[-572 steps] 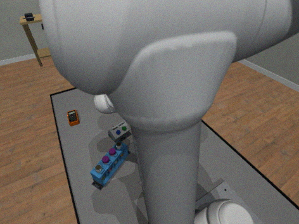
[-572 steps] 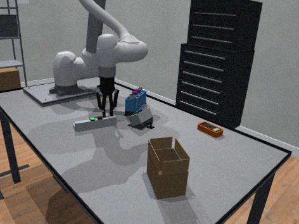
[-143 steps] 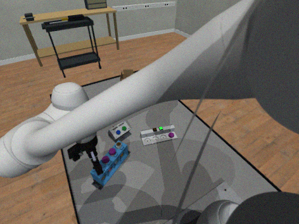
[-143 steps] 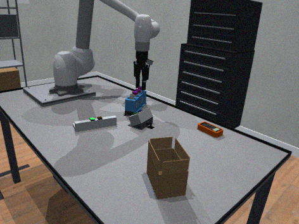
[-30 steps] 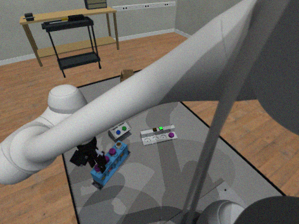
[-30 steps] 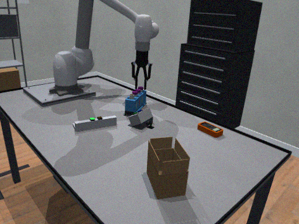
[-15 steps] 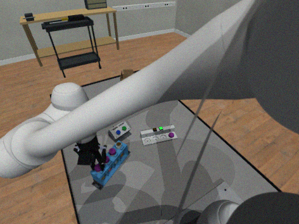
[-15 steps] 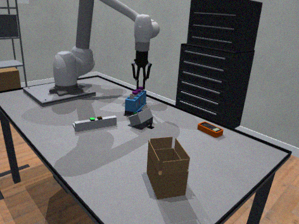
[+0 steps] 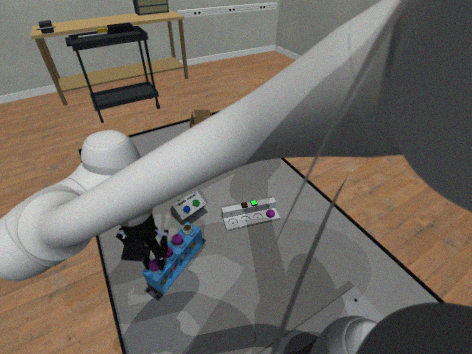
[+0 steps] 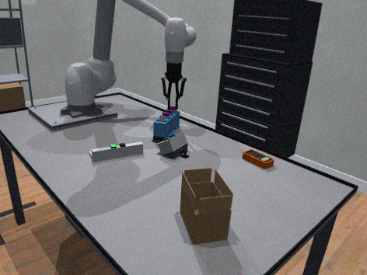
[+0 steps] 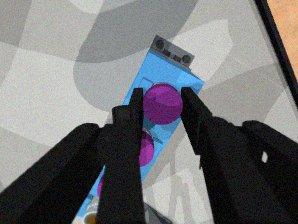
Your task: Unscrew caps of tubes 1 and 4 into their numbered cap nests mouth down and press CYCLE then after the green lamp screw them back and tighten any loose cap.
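Far left, the gripper (image 11: 162, 99) is pinching the end cap (image 11: 161, 107) on the blue rack (image 9: 172, 272), probably to screw it down. The rack has three purple caps on and one open tube (image 9: 187, 228). Next is the housing (image 9: 177, 211) with two keys. On the right, the cap tray (image 9: 235, 221) holds one cap (image 9: 270, 213), and its green lamp (image 9: 254, 203) is lit.

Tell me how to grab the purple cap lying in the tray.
Grip its round side wall, coming straight down from above. The cap lies flat in the end nest of the tray, so only its top and sides look reachable.
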Tool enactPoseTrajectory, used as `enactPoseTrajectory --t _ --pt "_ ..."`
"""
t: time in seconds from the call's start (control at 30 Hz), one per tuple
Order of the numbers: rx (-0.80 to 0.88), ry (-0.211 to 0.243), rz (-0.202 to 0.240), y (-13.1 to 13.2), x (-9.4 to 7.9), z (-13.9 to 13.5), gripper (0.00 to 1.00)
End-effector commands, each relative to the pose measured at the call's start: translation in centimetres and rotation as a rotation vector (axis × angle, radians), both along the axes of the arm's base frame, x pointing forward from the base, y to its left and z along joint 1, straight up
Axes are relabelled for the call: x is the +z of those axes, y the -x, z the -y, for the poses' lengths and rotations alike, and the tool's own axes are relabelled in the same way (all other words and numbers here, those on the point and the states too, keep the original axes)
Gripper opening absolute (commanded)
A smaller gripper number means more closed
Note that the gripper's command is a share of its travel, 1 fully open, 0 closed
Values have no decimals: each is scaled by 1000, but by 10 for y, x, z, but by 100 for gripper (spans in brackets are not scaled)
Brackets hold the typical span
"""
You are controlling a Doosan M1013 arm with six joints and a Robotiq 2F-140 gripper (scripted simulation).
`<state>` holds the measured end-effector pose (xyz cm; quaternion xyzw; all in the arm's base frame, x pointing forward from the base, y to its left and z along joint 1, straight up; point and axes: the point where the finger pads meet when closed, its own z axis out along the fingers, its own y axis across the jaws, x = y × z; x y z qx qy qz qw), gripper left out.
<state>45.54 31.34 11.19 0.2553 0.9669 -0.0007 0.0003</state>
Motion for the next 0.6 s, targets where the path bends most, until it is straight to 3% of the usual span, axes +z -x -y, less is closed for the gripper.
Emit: enactPoseTrajectory --t 0.0,0.57 --pt "-120 0 1 0 1 0 30" --pt "-870 -1 2 0 0 0 30"
